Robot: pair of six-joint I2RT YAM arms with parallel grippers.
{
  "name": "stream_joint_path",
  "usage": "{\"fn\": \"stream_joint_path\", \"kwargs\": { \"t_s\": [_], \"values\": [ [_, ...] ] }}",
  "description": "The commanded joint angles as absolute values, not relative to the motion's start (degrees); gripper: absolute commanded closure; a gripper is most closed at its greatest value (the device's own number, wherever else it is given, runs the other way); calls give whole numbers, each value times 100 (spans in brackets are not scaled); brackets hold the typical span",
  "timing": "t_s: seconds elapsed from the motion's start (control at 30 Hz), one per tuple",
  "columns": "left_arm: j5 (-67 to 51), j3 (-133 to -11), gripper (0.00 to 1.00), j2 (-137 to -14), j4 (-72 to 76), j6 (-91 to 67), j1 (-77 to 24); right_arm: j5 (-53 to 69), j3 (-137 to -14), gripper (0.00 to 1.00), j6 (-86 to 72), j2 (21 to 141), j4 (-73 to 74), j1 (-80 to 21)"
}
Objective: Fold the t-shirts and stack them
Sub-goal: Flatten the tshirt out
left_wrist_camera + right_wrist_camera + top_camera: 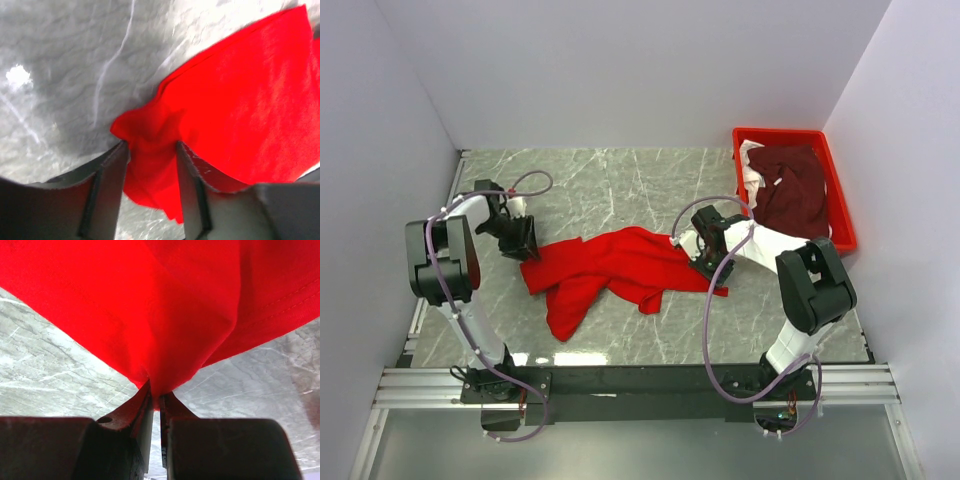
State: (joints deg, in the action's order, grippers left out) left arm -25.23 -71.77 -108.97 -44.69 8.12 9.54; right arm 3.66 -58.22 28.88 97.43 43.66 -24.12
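A red plastic tray [842,205] is sitting at the upper right of the overhead view, on the far right corner of the desk [620,185]. It is holding a crumpled dark maroon t-shirt [798,190], with some white fabric [751,172] bunching against its left wall and spilling over the rim. The desk is showing a grey marble pattern with pale veins and is catching glare spots near its lower edge. Plain pale walls are closing it in on three sides, and a metal rail [640,385] carrying both arm bases is running along the bottom of the frame. The bright red t-shirt [610,265] is lying rumpled across the middle of the desk, stretching between the two arms. The left claw [525,245] is closing on its left end; in the left wrist view the dark fingers [112,175] are standing on either side of a bunched fold of red cloth [240,110]. The right claw [707,262] is pinching the shirt's right end, and in the right wrist view its fingers [142,412] are standing almost together with a tuck of the red cloth [150,305] caught between the tips.
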Motion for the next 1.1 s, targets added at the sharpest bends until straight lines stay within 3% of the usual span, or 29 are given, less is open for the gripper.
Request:
{"fn": "stream_joint_path", "kwargs": {
  "t_s": [0.0, 0.2, 0.33, 0.37, 0.4, 0.6, 0.77, 0.87, 0.9, 0.97, 1.0, 1.07],
  "values": [
    [-2259, -7339, 53, -11162, -4105, 493, 844, 352, -6012, 86, 2979, 9844, 4526, -2373],
    [-1969, -7576, 63, -11338, -3973, 378, 765, 360, -6047, 86, 2997, 9879, 4561, -2373],
    [-1977, -7707, 84, -11399, -3929, 378, 729, 343, -6099, 86, 2997, 9923, 4562, -2373],
    [-1978, -7752, 99, -11391, -3929, 369, 721, 343, -6126, 86, 2997, 9940, 4570, -2364],
    [-1960, -7787, 100, -11347, -3920, 352, 729, 325, -6204, 86, 2988, 9949, 4588, -2364],
    [-1697, -8190, 100, -10793, -3552, 483, 817, 352, -6862, 86, 3015, 10133, 4816, -2215],
    [-1863, -8850, 99, -11432, -3753, 527, 817, 387, -7452, 84, 3067, 10529, 5001, -2136],
    [-1881, -9123, 90, -11741, -3744, 466, 817, 483, -7820, 69, 3059, 10731, 5193, -2110],
    [-1820, -9227, 86, -11803, -3753, 466, 826, 527, -7909, 58, 3024, 10775, 5264, -2083],
    [-1767, -9342, 74, -11953, -3805, 466, 826, 676, -8102, 49, 3015, 10819, 5439, -2004],
    [-1732, -9421, 70, -11979, -3806, 457, 861, 738, -8156, 40, 3023, 10811, 5493, -1891],
    [-1731, -9492, 59, -12032, -3806, 431, 896, 904, -8252, 38, 3076, 10784, 5694, -1750]
  ]
}}
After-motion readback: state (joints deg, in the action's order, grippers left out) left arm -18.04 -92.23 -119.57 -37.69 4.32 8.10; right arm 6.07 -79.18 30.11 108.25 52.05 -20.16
